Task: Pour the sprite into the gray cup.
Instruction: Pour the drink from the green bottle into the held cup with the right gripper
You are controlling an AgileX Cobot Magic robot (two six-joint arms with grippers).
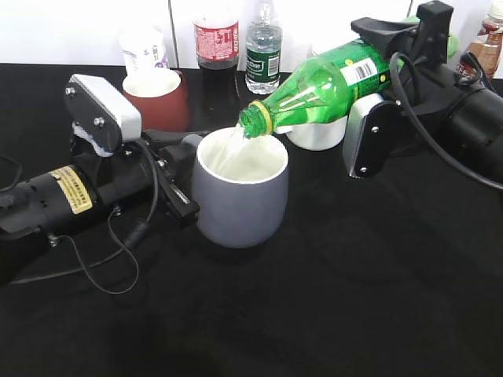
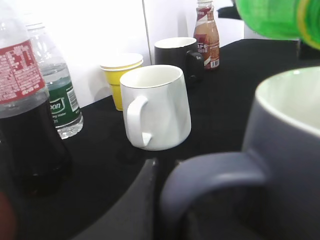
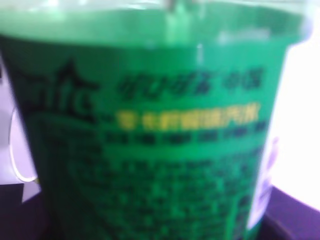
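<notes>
The sprite [image 1: 322,88] is a green bottle held tilted, its open neck over the rim of the gray cup [image 1: 240,200]. Clear liquid runs from the neck into the cup's white inside. My right gripper [image 1: 393,47] is shut on the sprite's lower body; its label fills the right wrist view [image 3: 160,140]. My left gripper [image 1: 182,169] is shut on the gray cup's handle [image 2: 210,185] and holds the cup above the black table. The sprite's green neck shows at the top right of the left wrist view [image 2: 275,17].
A brick-red mug [image 1: 161,98], a cola bottle [image 1: 216,39], a water bottle [image 1: 263,51] and a white paper cup [image 1: 144,49] stand behind. A white mug [image 1: 318,132] sits under the sprite. A yellow cup [image 2: 121,75], black mug [image 2: 177,55] and coffee bottle [image 2: 206,35] stand further off.
</notes>
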